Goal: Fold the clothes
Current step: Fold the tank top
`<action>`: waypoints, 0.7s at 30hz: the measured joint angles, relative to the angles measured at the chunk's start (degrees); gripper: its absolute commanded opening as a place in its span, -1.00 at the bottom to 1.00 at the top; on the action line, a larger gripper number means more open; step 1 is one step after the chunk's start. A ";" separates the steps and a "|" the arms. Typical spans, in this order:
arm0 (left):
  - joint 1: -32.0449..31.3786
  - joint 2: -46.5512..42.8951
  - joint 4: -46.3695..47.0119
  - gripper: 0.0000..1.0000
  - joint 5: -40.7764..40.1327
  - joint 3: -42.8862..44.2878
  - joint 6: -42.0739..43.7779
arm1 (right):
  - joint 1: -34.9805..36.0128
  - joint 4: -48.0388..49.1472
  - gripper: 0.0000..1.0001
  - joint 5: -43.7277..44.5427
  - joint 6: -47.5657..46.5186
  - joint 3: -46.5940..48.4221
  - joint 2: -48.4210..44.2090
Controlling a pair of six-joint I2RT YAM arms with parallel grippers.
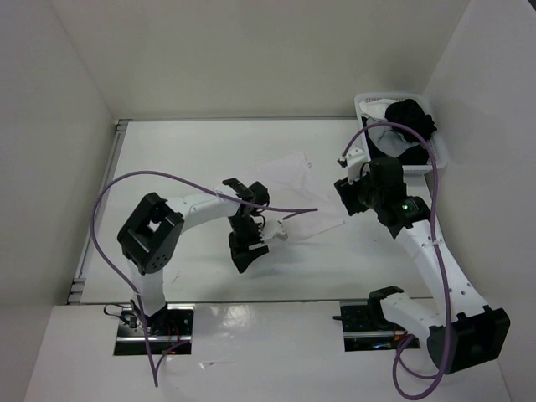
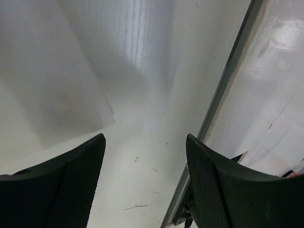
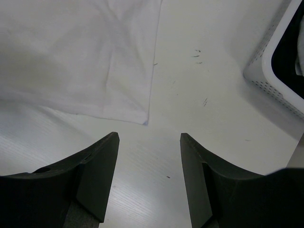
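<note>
Near the middle of the desk (image 1: 193, 151), a white shirt (image 1: 293, 184), spread thin and mostly flat (a few soft creases in the right wrist view). Set between the two arms, with its near part passing under the left arm's wrist. Left fingers (image 1: 247, 254) parted and empty, hovering over bare desk just off a shirt corner, a metal rail (image 2: 223, 99) running close by. Right fingers (image 1: 345, 198) likewise spread, gripping nothing, just beside the shirt's right edge, with one corner of the cloth lying right ahead. Off in the far right corner, a white lattice basket (image 1: 385, 96) holding dark and pale cloth. Over the left arm, a looping purple cable (image 1: 155, 173).
</note>
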 measured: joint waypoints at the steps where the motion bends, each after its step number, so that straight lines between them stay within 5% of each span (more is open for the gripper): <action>1: 0.33 -0.76 0.07 0.48 0.02 0.04 -0.11 | 0.00 0.00 0.25 0.00 -0.04 0.02 0.20; 8: 11.32 -8.41 9.33 0.48 -0.37 0.42 -7.48 | -0.02 0.28 0.25 -0.11 -0.52 5.38 10.58; 21: 29.35 -5.84 26.10 0.51 -14.69 4.00 -25.75 | -0.74 4.72 0.06 -0.17 -0.85 31.56 49.35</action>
